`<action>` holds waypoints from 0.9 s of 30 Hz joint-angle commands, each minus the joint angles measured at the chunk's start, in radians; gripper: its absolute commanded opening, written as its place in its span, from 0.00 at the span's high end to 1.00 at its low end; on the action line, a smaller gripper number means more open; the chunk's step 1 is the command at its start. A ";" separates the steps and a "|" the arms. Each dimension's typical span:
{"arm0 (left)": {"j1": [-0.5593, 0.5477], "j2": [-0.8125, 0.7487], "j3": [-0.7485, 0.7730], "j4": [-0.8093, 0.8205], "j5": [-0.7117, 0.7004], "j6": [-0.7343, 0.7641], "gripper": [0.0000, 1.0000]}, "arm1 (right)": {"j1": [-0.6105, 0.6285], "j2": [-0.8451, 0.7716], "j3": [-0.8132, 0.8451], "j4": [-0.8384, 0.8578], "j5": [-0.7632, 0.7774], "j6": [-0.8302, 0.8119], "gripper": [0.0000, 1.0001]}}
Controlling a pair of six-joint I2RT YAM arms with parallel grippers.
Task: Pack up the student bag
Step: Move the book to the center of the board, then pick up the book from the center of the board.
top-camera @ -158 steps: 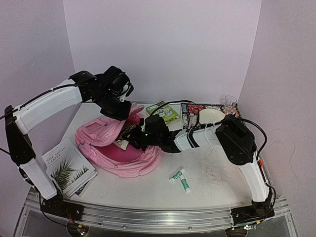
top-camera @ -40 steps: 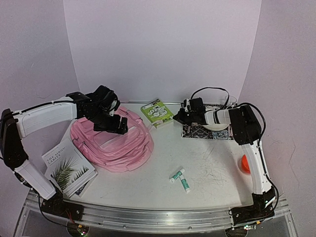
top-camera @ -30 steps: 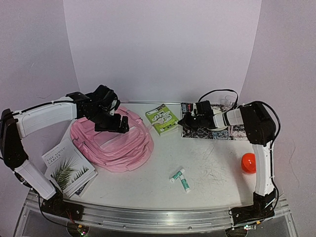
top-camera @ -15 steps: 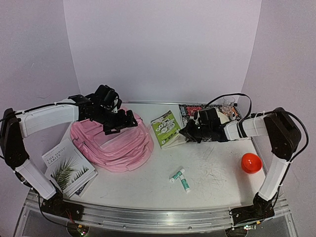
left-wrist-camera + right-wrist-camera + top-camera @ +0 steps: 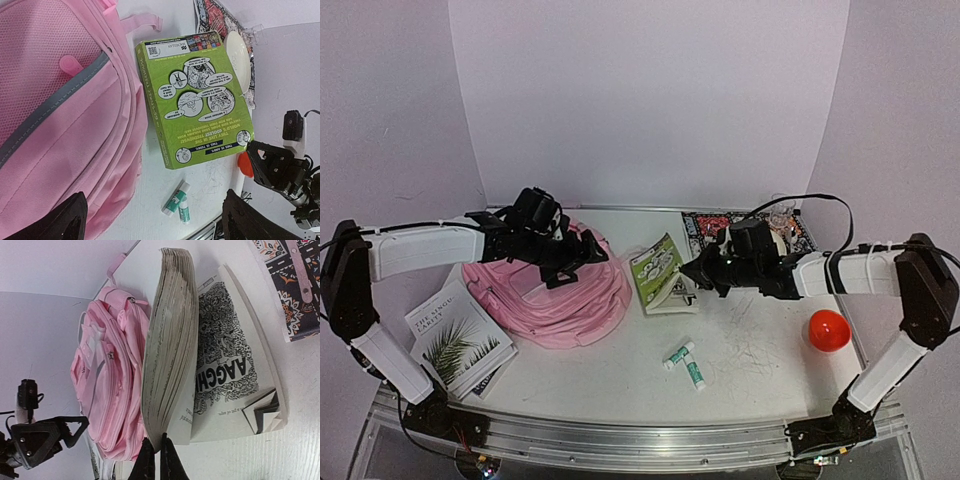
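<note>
The left hand (image 5: 155, 207) hangs with its fingers (image 5: 70, 220) spread wide and nothing between them, just above the near flank of the student bag (image 5: 60, 100). The bag lies flat on the bench (image 5: 750, 340), left of centre, beside the green book (image 5: 195, 95). The right hand (image 5: 156, 455) is clenched thin on the lower edge of that book, pinching what looks like the cover or a few leaves. The page block stands tilted up and a printed page falls open toward the bench. From the overhead view, the right hand (image 5: 692, 272) has the book (image 5: 658, 268) just to the right of the bag (image 5: 550, 300), apart from it by a narrow strip of bench. The bag reads as soft, limp fabric. It should be light, but it will sag and fold wherever it is lifted, and its mouth will likely collapse unless one side is held up. Good places to take hold look like the pink zipper pull (image 5: 70, 64), a pinched fold along the zip line, or the strap loop (image 5: 142, 21) at its top. A broad panel would only bunch up. Whether the main compartment is open cannot be told from these views. The paperback is fairly stiff but fans out, so such a thin pinch may slip or tear.
</note>
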 commanded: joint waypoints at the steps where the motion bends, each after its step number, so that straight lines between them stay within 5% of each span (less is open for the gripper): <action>1: -0.019 -0.007 -0.058 0.151 0.023 -0.121 0.05 | 0.007 -0.080 -0.010 0.074 -0.015 0.061 1.00; 8: -0.064 0.055 -0.115 0.336 0.072 -0.260 0.05 | 0.022 -0.084 -0.024 0.093 -0.046 0.096 1.00; 14: -0.097 0.095 -0.099 0.337 0.045 -0.226 0.07 | 0.021 -0.071 -0.027 -0.076 0.038 -0.039 0.99; 19: -0.128 0.120 -0.091 0.337 0.027 -0.191 0.10 | 0.003 -0.008 0.046 -0.226 0.110 -0.263 0.75; 27: -0.171 0.268 0.067 0.273 0.024 -0.084 0.17 | -0.087 0.177 0.151 -0.278 0.030 -0.460 0.55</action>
